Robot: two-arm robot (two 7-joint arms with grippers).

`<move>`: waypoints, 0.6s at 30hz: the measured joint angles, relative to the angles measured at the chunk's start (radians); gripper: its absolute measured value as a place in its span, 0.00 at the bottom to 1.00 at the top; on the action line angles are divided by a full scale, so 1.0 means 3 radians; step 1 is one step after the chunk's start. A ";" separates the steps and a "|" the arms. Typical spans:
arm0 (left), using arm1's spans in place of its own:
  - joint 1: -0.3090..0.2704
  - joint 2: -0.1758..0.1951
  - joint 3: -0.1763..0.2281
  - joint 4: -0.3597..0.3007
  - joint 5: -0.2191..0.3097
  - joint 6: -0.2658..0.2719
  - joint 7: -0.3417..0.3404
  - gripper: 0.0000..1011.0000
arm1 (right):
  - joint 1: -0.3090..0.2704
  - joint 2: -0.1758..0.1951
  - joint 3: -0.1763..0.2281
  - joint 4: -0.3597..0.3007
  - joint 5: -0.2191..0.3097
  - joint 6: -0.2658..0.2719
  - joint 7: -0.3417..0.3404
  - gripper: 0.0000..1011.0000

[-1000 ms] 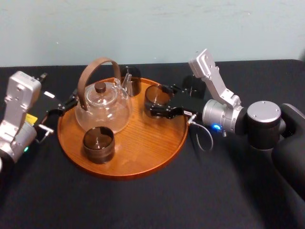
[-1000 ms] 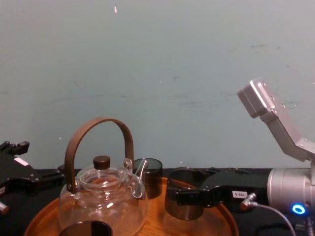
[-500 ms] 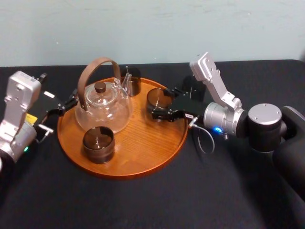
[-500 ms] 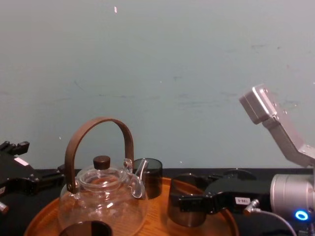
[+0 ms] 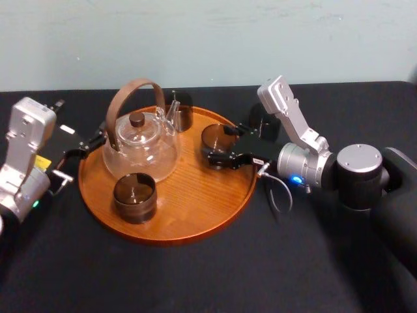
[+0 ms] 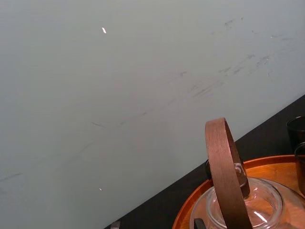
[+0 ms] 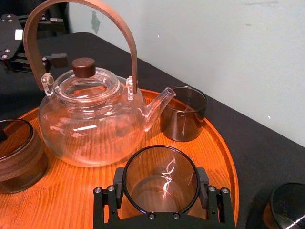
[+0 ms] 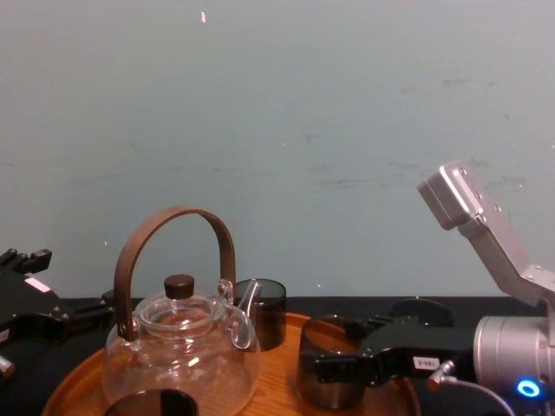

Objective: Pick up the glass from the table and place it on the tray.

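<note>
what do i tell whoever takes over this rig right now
Right gripper: shut on the glass, low at the tray's right side; cannot tell if the glass touches the wood.
Left gripper: parked by the tray's left rim.
On the tray: teapot, front cup, back cup. A spare glass stands on the table behind the right gripper.
Done: glass lifted off the table and over the tray.
Left: set it down if needed, open, draw the right arm back.
</note>
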 joint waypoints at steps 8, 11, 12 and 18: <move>0.0000 0.0000 0.0000 0.0000 0.0000 0.0000 0.0000 0.99 | 0.0004 -0.0009 -0.0002 0.0027 -0.0014 -0.0011 0.0001 0.90; 0.0000 0.0000 0.0000 0.0000 0.0000 0.0000 0.0000 0.99 | 0.0004 -0.0010 -0.0005 0.0030 -0.0027 -0.0019 -0.0002 0.90; 0.0000 0.0000 0.0000 0.0000 0.0000 0.0000 0.0000 0.99 | 0.0004 -0.0009 -0.0007 0.0030 -0.0033 -0.0022 -0.0004 0.90; 0.0000 0.0000 0.0000 0.0000 0.0000 0.0000 0.0000 0.99 | -0.0004 -0.0007 -0.0019 0.0018 -0.0075 -0.0038 -0.0040 0.90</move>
